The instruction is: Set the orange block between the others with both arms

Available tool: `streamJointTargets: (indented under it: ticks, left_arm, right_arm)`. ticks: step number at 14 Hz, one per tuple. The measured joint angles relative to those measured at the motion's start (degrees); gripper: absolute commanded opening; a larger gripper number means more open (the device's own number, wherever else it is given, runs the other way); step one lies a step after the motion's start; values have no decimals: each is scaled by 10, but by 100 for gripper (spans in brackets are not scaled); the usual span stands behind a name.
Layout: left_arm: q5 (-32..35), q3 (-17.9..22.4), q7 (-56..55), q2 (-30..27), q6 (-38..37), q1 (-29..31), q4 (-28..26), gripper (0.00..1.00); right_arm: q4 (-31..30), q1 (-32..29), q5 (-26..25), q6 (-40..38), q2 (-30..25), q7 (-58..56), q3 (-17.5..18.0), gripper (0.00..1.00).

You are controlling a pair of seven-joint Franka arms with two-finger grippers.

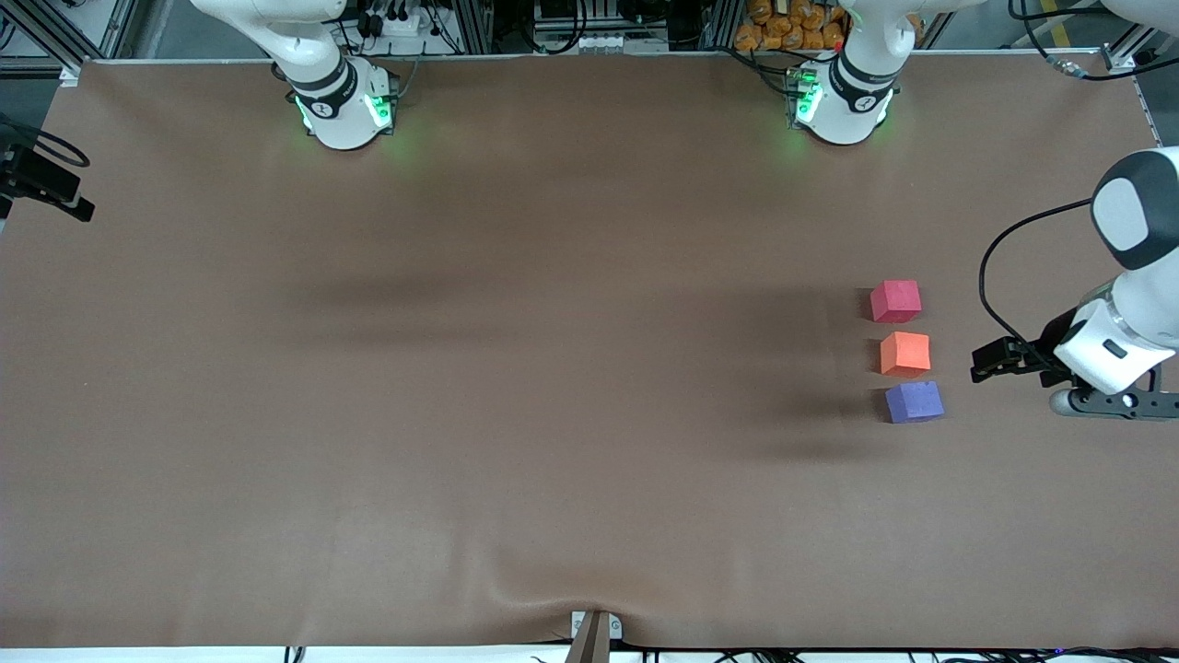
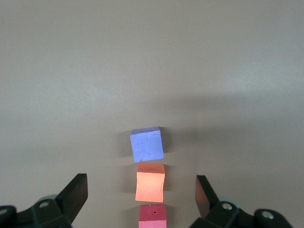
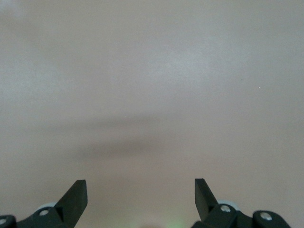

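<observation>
Three small foam cubes lie in a short row on the brown table at the left arm's end. The orange block (image 1: pixel 904 354) (image 2: pixel 150 182) sits in the middle. The pinkish-red cube (image 1: pixel 895 301) (image 2: pixel 153 216) is farther from the front camera, the blue-purple cube (image 1: pixel 914 401) (image 2: pixel 147 144) nearer; narrow gaps separate them. My left gripper (image 1: pixel 1114 403) (image 2: pixel 141 183) hangs open high in the air beside the row, holding nothing. My right gripper (image 3: pixel 140 183) is open over bare table; part of it appears in the front view.
The brown cloth (image 1: pixel 461 368) covers the whole table and wrinkles near a small post (image 1: pixel 592 635) at its front edge. My right gripper (image 1: pixel 41 180) sticks in at the right arm's end. A black cable (image 1: pixel 995 267) loops beside the left arm's wrist.
</observation>
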Motion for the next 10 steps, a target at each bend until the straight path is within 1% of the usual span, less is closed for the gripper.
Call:
streamJointTargets:
  ticks: [6,10]
  left_arm:
    - [0,-5,0,-7,-122,0,100,100]
    - [0,-7,0,-55,-168,-11,110,100]
  right_arm:
    - [0,0,0,0,0,0,0,100]
    - [0,0,0,0,0,0,0,100]
